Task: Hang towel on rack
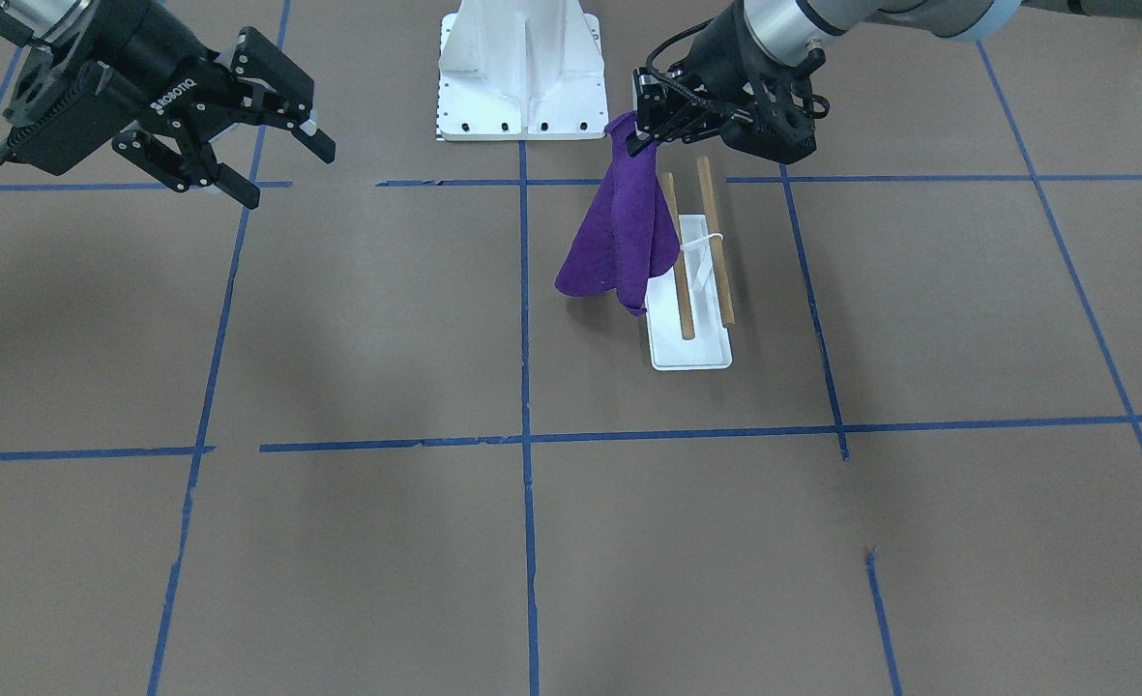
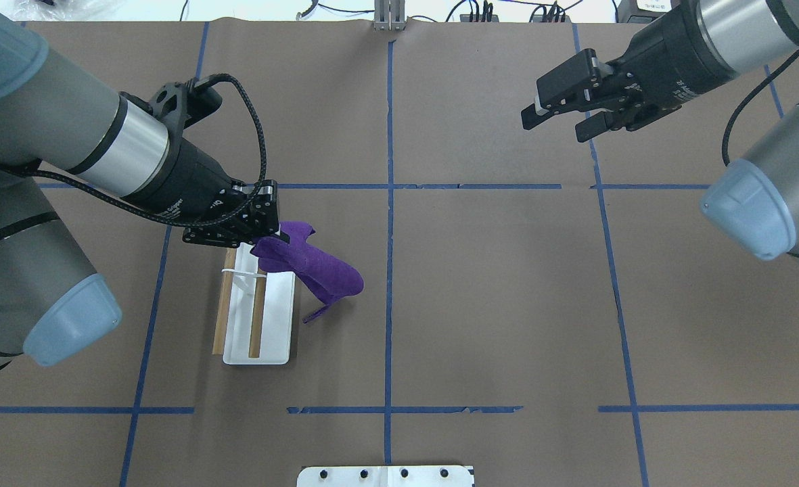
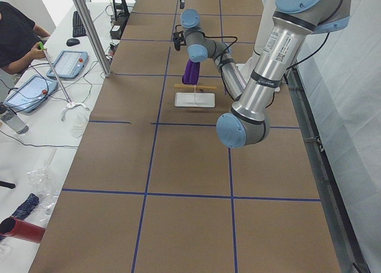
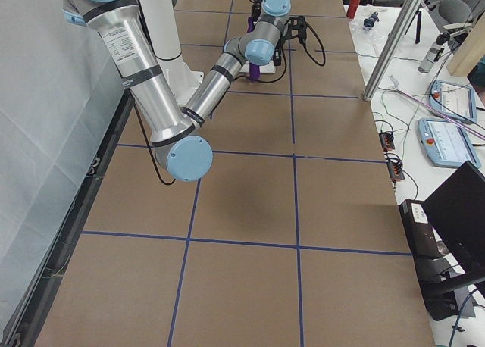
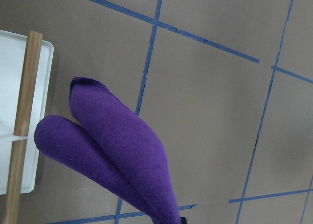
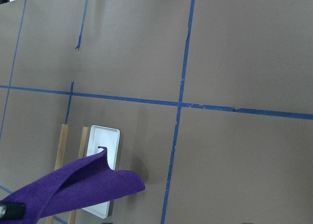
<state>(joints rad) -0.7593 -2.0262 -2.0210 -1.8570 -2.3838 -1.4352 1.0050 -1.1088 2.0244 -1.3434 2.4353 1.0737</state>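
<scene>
Towel (image 5: 122, 155) pinched in the left tool (image 1: 644, 140) should clear both rack (image 1: 691, 356) dowels (image 1: 715, 242) before lowering (right tool (image 1: 285, 174) hangs spread wide, well apart).

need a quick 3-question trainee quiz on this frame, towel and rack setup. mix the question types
1. True or false: the towel is already draped over the rack.
2. Which hand grips the towel? A) left B) right C) neither
3. Fill in: the right hand has its jaws ___ and holds nothing.

Key: 1 false, it hangs from the left hand and is not laid over the rack. 2 A. 3 open.
</scene>
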